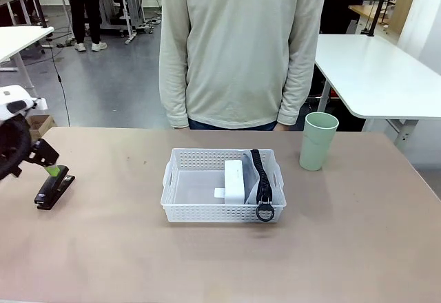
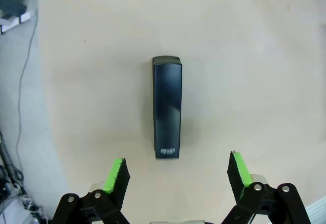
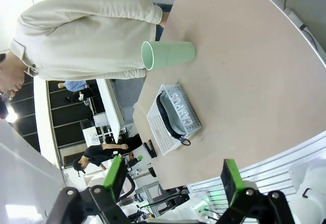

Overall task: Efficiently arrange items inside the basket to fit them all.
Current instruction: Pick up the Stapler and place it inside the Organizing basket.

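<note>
1. The left gripper (image 2: 178,175) hangs over the left part of the table (image 1: 344,248) with its jaws spread wide and nothing between them.
2. In the left wrist view the stapler (image 2: 167,107) lies flat on the table at 12 o'clock from that gripper. It runs lengthwise along the middle line between the two fingers, and bare table shows on both sides of it.
3. In the front view the left gripper (image 1: 47,165) is just above the stapler (image 1: 54,189), near its raised rear end. Whether a green pad touches it cannot be told.
4. The stapler is outside the basket (image 1: 180,179), well apart from it at 9 o'clock.
5. The basket sits mid-table in front of the person (image 1: 241,48). Its left half is bare.
6. The white box (image 1: 236,179) stands in the basket's right half. The grey pouch (image 1: 262,179) is just beside it at 3 o'clock, against the right wall, with its ring pull hanging over the near rim.
7. The cup (image 1: 318,141) stands upright on the table at 2 o'clock from the basket, apart from it.
8. The right gripper (image 3: 173,175) is spread wide and empty, off the table's edge. From it the cup (image 3: 170,55) lies far off at 12 o'clock, and the basket (image 3: 163,127) is nearer, also at about 12 o'clock.
</note>
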`<action>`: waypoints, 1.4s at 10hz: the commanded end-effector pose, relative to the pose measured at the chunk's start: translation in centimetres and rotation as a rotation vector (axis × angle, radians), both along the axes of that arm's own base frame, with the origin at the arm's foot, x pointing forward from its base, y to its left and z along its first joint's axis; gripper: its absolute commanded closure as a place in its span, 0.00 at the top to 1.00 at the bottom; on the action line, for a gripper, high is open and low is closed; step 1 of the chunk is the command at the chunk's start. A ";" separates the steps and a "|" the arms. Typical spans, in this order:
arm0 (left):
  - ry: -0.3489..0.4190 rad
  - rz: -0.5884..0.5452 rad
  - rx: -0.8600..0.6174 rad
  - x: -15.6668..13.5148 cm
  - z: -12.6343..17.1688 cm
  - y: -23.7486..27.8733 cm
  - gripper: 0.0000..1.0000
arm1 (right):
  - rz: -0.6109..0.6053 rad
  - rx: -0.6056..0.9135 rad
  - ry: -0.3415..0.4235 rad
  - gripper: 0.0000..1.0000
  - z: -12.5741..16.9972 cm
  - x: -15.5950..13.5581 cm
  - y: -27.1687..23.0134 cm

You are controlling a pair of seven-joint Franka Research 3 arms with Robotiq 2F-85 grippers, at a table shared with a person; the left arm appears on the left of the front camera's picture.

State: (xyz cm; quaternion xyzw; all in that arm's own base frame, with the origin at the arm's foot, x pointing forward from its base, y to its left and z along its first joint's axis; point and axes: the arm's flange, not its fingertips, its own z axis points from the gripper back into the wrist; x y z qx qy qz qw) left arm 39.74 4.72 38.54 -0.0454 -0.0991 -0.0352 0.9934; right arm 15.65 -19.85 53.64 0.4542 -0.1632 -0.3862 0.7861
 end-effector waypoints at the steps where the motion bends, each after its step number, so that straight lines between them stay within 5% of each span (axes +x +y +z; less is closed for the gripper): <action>1: 0.010 0.035 0.020 0.3 -3.0 -1.1 1.00 | 0.010 -0.002 -0.017 1.00 -0.2 -0.3 0.0; 7: 0.052 0.116 0.105 3.4 -8.1 -1.1 1.00 | 0.010 -0.002 -0.017 1.00 -0.2 -0.3 0.0; 12: 0.035 0.120 0.126 4.0 -8.5 -1.2 1.00 | 0.010 -0.002 -0.017 1.00 -0.2 -0.3 0.0; 13: 0.040 0.118 0.133 4.0 -8.5 -1.2 0.42 | 0.010 -0.002 -0.017 1.00 -0.2 -0.3 0.0; 14: 0.046 0.114 0.138 4.0 -8.6 -1.3 0.42 | 0.010 -0.002 -0.017 1.00 -0.2 -0.3 0.0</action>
